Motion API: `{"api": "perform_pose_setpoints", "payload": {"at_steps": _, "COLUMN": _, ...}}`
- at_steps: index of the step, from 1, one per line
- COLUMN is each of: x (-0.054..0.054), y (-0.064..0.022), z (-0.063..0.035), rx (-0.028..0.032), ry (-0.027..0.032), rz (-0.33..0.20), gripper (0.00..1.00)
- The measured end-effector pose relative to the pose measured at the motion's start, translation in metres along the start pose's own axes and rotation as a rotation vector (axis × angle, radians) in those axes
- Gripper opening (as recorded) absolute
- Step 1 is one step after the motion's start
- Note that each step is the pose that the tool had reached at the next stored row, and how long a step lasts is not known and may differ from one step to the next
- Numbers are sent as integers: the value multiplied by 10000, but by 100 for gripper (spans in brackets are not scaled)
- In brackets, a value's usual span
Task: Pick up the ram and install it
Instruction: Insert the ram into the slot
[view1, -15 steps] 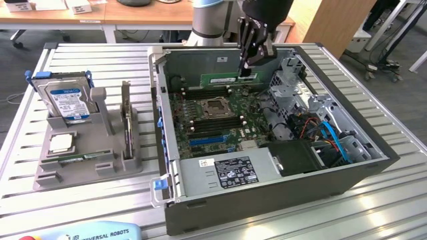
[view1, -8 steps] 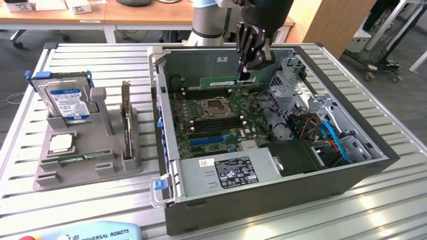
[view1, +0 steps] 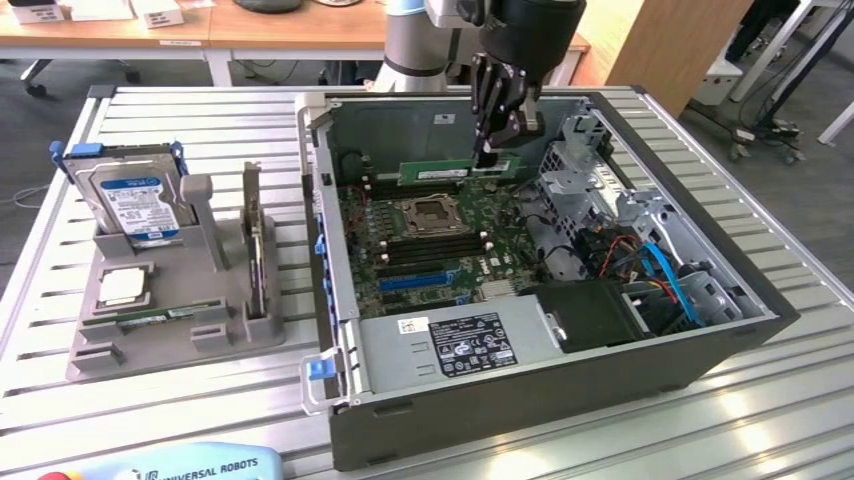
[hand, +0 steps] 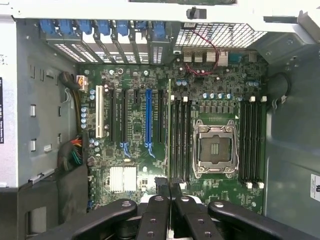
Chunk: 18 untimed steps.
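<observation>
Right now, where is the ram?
In the exterior view, the ram is held by the gripper inside the computer case, over the motherboard beside the CPU socket.

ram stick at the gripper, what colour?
Green. The long, thin circuit-board ram stick shows best in the exterior view.

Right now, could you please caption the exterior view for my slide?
Claw holding the ram over the motherboard inside the open case.

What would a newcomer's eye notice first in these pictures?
The open computer case stands in the middle, its green motherboard bare. Above it the gripper holds the ram, a thin green stick. At the exterior view's left, a grey holder carries a blue-labelled hard drive.
</observation>
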<state>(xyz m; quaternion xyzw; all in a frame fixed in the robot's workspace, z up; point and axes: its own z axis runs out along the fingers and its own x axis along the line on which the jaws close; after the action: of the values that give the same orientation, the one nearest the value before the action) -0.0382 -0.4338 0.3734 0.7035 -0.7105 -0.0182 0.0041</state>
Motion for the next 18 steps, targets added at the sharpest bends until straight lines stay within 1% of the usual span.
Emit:
{"api": "perform_pose_setpoints", "payload": {"at_steps": 5, "x": 0, "y": -8, "z": 5, "rx": 0, "ry": -5, "rz": 3, "gripper": 12}}
{"api": "perform_pose_setpoints", "payload": {"at_steps": 11, "x": 0, "y": -93, "z": 15, "rx": 1, "ry": -4, "rz": 5, "gripper": 12}}
{"api": "perform_pose_setpoints", "payload": {"at_steps": 14, "x": -2, "y": -94, "z": 18, "rx": 1, "ry": -5, "rz": 6, "gripper": 12}}
{"api": "perform_pose_setpoints", "payload": {"at_steps": 18, "x": -39, "y": -94, "z": 32, "rx": 1, "ry": -5, "rz": 25, "gripper": 12}}
